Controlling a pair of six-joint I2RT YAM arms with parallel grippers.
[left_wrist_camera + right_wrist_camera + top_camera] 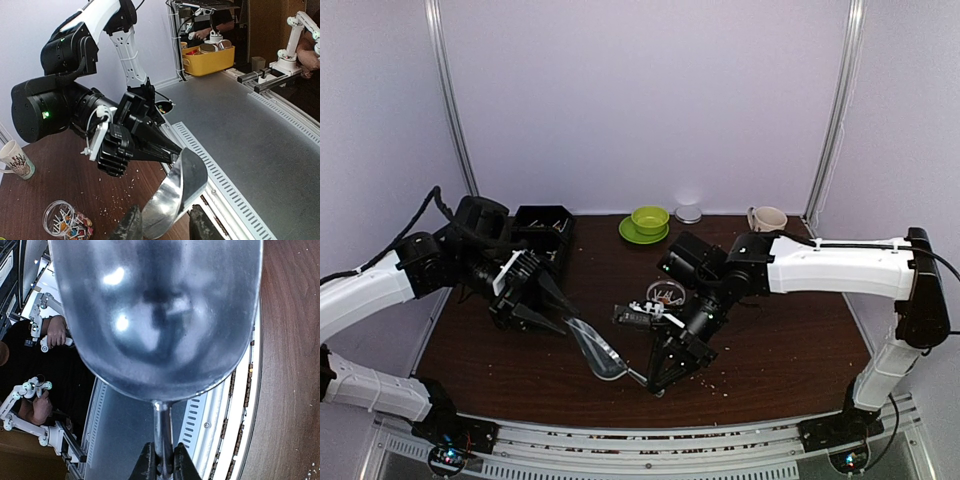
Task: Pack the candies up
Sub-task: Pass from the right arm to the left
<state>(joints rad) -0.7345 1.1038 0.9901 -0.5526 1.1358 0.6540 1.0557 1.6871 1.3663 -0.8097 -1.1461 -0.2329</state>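
— Trouble spots first: what can't you read?
— The scoop fills the right wrist view as a blurred grey bowl, cut off by the top edge. In the left wrist view, the left gripper shows only two dark finger ends at the bottom edge. From above, the right gripper is just a dark shape, low and near the centre.
— And the candies?
— The candies lie in a clear round jar at the lower left of the left wrist view. They are small bits of pink, blue and yellow, too small to tell one from another. From above, the jar sits mid-frame on the brown surface, close against the right arm.
— Jaws?
— The right jaws are pressed together on the scoop's thin handle, pinching it. The left jaws stand either side of the scoop's bowl, close against it. Whether they squeeze it, I cannot tell.
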